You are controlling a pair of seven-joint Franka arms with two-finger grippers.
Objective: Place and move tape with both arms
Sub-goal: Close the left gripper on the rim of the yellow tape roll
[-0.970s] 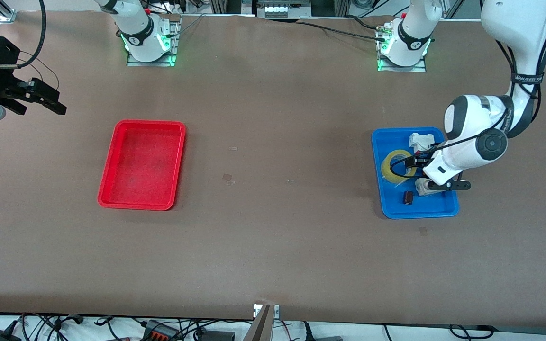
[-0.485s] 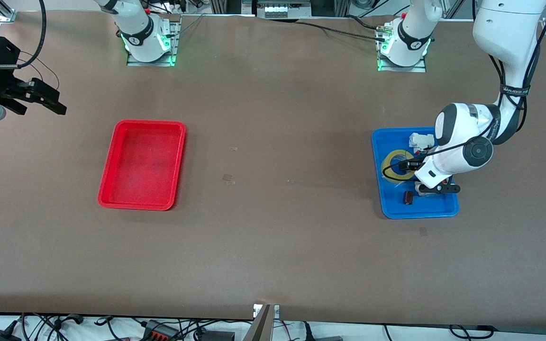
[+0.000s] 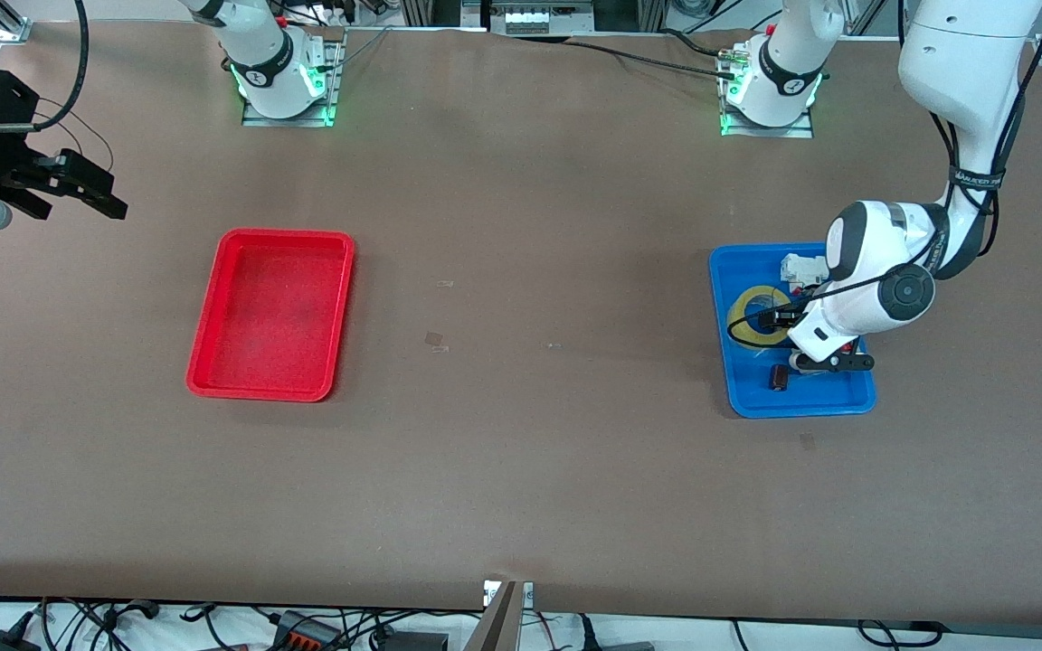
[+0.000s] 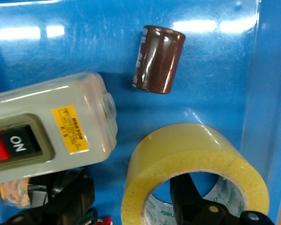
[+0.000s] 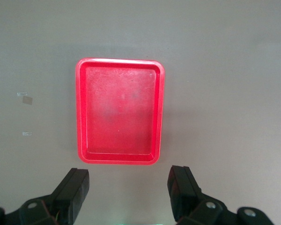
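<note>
Nearest the front camera in the blue tray [image 3: 747, 398] lies a small brown cylinder [image 3: 779, 378], loose on the tray floor. A little farther from the camera sits the tape [image 3: 753, 312], flat on its side in the tray, toward the tray's edge that faces the middle of the table. Beside it, toward the left arm's end, is a grey switch box [image 4: 47, 133], and farther still a small white part [image 3: 802, 268].

We see the left gripper [image 4: 136, 201] down in the tray with its fingers apart, straddling the wall of the roll: one finger [image 4: 189, 199] stands inside the hole, the other [image 4: 70, 194] outside, between the roll and the switch box. They are not yet pressed on the roll.

Our main worry is that outer finger. It has little room beside the switch box, so closing could nudge the box or catch on it. The roll's wall is smooth and shiny, so a shallow pinch may let it tilt or slip on lifting. The brown cylinder lies near enough to be knocked if the roll is dragged.

The right gripper [image 3: 69, 185] waits in the air near the right arm's end of the table, fingers apart, with the empty red tray [image 3: 213, 344] on the table below its camera.
</note>
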